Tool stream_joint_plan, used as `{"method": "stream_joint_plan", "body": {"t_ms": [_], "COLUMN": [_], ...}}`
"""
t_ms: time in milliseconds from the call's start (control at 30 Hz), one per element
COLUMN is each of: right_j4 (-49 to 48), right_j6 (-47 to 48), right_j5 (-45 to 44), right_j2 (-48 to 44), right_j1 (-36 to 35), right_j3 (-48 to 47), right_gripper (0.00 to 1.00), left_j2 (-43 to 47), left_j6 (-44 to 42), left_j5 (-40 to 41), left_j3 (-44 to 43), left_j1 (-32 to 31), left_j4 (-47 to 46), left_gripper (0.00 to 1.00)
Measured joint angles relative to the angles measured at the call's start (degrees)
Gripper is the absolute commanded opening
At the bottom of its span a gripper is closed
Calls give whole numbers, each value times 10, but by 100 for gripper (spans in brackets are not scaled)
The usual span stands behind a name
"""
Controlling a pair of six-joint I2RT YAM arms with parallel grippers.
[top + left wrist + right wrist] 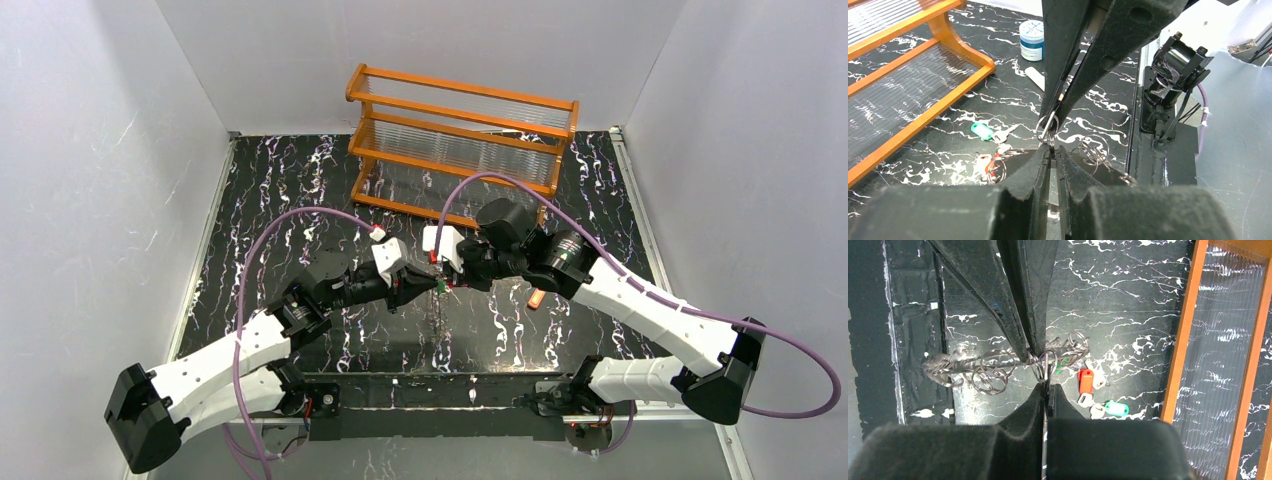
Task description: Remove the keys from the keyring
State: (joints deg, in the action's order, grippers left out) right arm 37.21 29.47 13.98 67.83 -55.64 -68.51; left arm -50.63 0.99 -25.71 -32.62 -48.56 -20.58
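A small silvery wire keyring (1048, 128) hangs above the table, pinched from two sides. My left gripper (1053, 148) is shut on its lower edge. My right gripper (1046, 385) is shut on its opposite edge (1043, 363). In the top view the two grippers meet tip to tip at mid-table (440, 281). A red-headed key (1086, 381) and a green-headed key (1115, 408) lie on the table below with silvery keys beside them. A bunch of loose silvery rings (990, 373) shows next to the held ring; whether it is linked to it I cannot tell.
An orange wooden rack (460, 140) with clear shelves stands at the back. A small jar with a blue-white lid (1031, 40) and a white strip (1035, 78) sit near it. An orange-capped tube (536, 298) lies under the right arm.
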Motion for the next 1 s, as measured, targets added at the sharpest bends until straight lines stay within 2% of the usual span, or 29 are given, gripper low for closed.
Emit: {"method": "stream_joint_plan", "body": {"t_ms": [200,300,433,700,1000], "right_j4": [0,1,1,6,35], "right_j6": [-2,-2,-3,-26,-94], "right_j5": [-1,-1,-2,-8,-18], "right_j2": [0,0,0,0,18], "right_j1": [0,0,0,0,1], "right_j3": [0,0,0,0,-15], "right_gripper": [1,1,1,1,1], "left_j2": [-16,-19,-19,-5,-4], "left_j6": [1,1,1,-8,-45], "left_j5": [-15,-18,-15,41,96], "left_j3": [0,0,0,-4,-35], "left_j1": [0,1,1,0,-8], "left_j4": [-2,-2,-2,27,89], "left_gripper": [10,1,0,0,0]}}
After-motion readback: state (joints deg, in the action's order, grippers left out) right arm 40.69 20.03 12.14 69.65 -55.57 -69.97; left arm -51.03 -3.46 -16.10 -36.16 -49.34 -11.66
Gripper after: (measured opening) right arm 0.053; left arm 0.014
